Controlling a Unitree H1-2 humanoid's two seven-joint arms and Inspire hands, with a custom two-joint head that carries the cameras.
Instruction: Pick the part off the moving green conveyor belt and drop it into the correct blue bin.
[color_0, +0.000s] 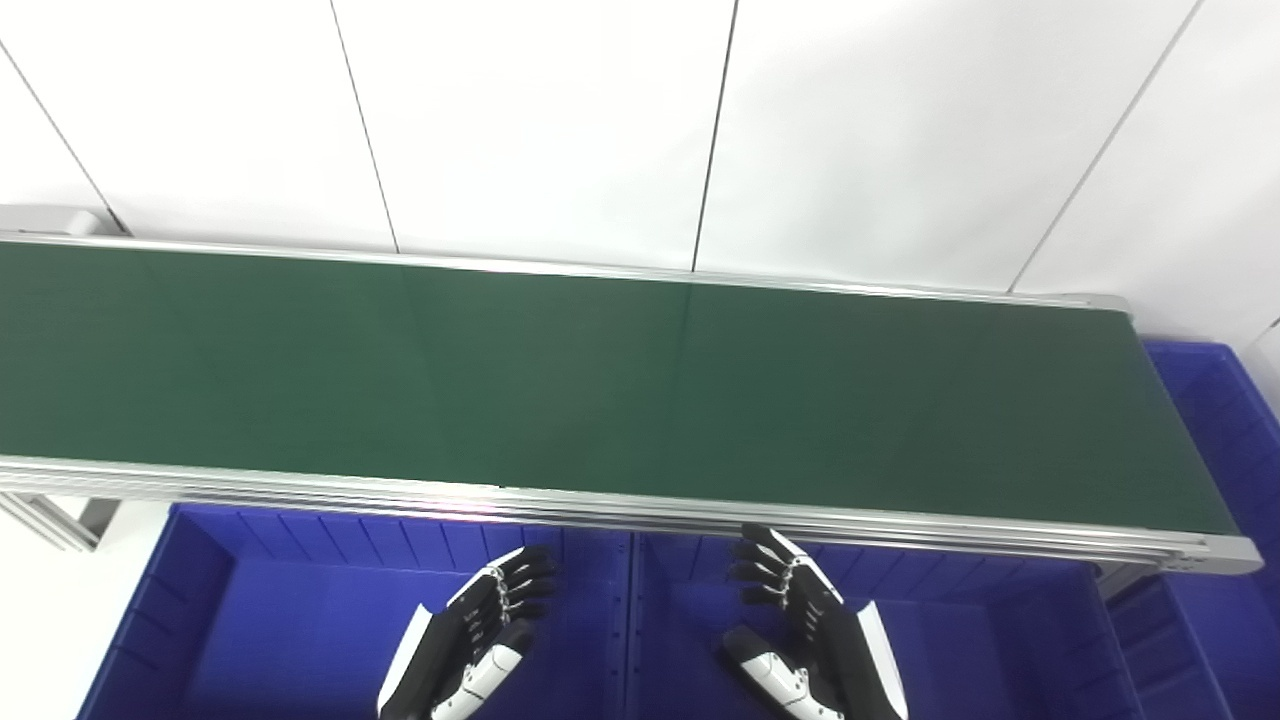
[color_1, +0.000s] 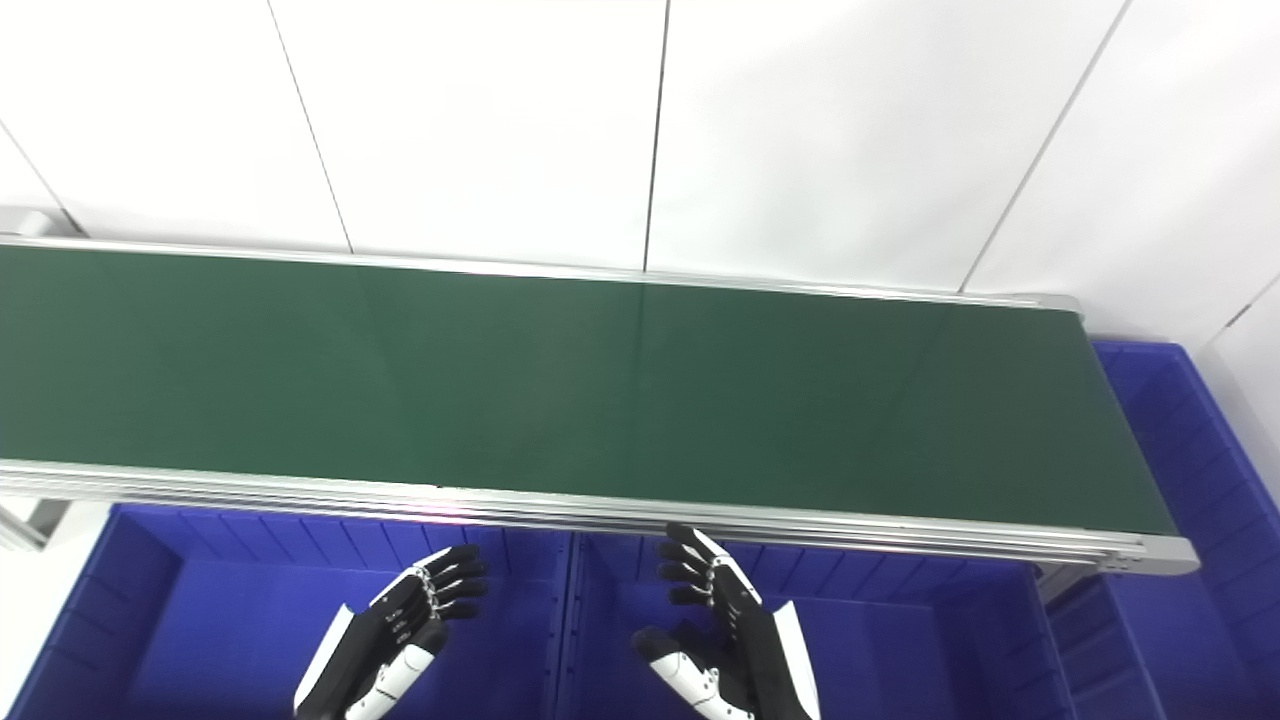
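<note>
While both robot hands (color_0: 480, 625) (color_0: 800, 620) hover open-fingered, the conveyor belt (color_0: 600, 390) runs left-right.

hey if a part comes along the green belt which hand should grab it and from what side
No part shows on the conveyor belt yet, so no grip spot can be named. Both the left hand and right hand hang open over the blue bins just below the belt's near rail. Probably best to reach up over that rail and come down from above, using whichever hand is nearer.

left hand (color_0: 470, 640): empty, fingers apart | right hand (color_0: 800, 630): empty, fingers apart
</note>
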